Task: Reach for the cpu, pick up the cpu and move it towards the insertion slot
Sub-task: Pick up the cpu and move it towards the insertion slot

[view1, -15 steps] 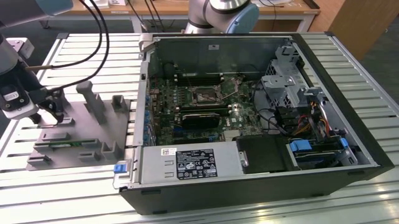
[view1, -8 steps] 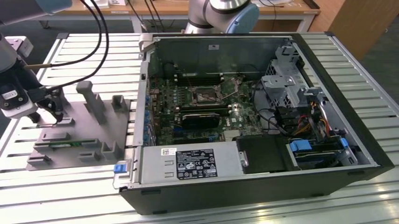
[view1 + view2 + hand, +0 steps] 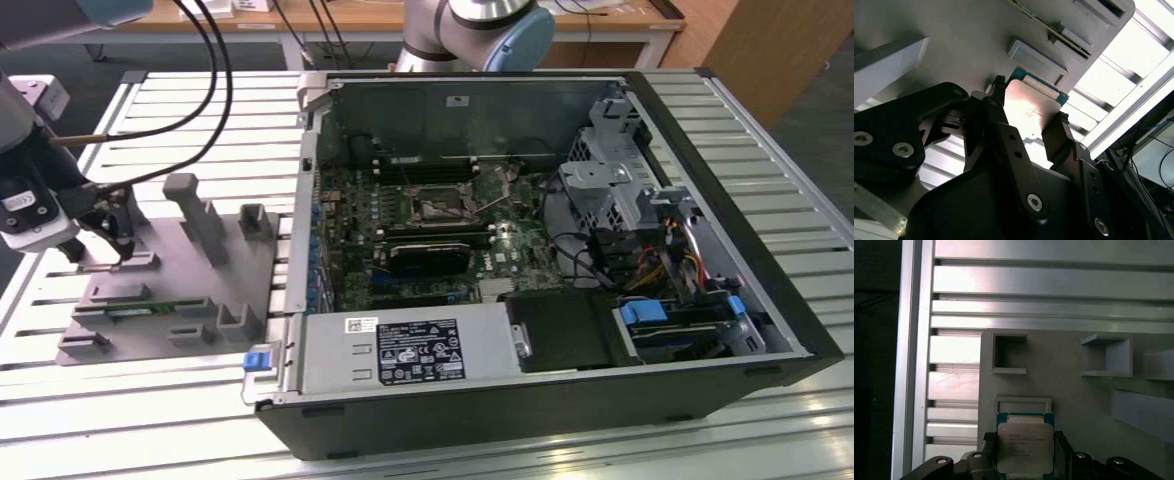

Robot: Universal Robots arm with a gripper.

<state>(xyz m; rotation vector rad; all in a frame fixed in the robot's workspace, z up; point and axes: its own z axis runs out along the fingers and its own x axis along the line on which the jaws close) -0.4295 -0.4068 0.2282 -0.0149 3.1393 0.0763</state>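
Note:
The cpu (image 3: pixel 1025 442), a flat square chip with a silvery top and a green rim, sits between my gripper's two black fingers in both wrist views. My gripper (image 3: pixel 1029 100) is shut on the cpu (image 3: pixel 1030 111), with a fingertip (image 3: pixel 999 85) against each of two opposite edges, just above the grey plastic fixture (image 3: pixel 979 45). In the exterior view my gripper (image 3: pixel 114 243) hangs over the fixture (image 3: pixel 174 290) at the exterior view's left. The insertion slot (image 3: pixel 438 208), a dark square socket in a silver frame, lies on the motherboard inside the open computer case (image 3: pixel 747 300), well to the right.
Upright posts (image 3: pixel 200 215) and recesses rise from the fixture beside my gripper, and a narrow green strip (image 3: pixel 140 308) lies in it. Slatted aluminium table (image 3: pixel 160 400) runs underneath. The case wall (image 3: pixel 310 200) stands between fixture and motherboard. Black cables (image 3: pixel 200 90) hang above.

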